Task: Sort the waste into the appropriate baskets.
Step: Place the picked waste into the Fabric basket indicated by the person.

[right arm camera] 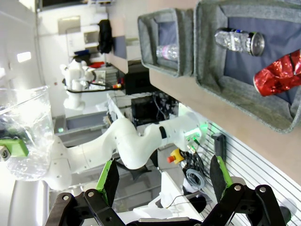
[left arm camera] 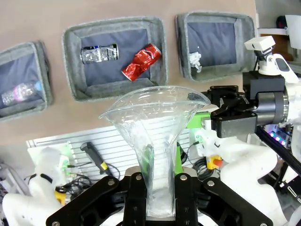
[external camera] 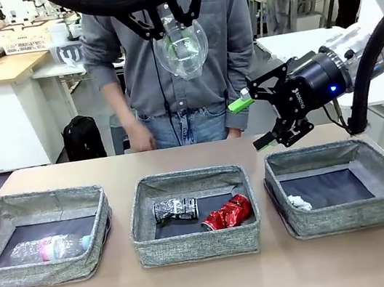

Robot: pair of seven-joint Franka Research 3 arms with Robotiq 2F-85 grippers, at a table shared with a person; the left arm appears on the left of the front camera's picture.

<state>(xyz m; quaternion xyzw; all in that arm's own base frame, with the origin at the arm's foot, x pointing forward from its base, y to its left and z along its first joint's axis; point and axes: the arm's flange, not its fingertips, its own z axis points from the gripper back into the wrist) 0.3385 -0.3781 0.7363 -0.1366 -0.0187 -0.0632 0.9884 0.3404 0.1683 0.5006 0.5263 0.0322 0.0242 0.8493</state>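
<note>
Clear plastic cup held high above the middle basket.
Front view: the left gripper clamps the clear plastic cup above the middle basket; the right gripper is spread, empty.
Left wrist view: the cup's thin, light, crushable wall is pinched near its base.

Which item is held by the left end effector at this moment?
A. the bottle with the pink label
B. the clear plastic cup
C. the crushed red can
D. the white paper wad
B: the left end effector is shut on the clear plastic cup, high above the baskets, while the crushed red can lies in the middle basket.
</note>
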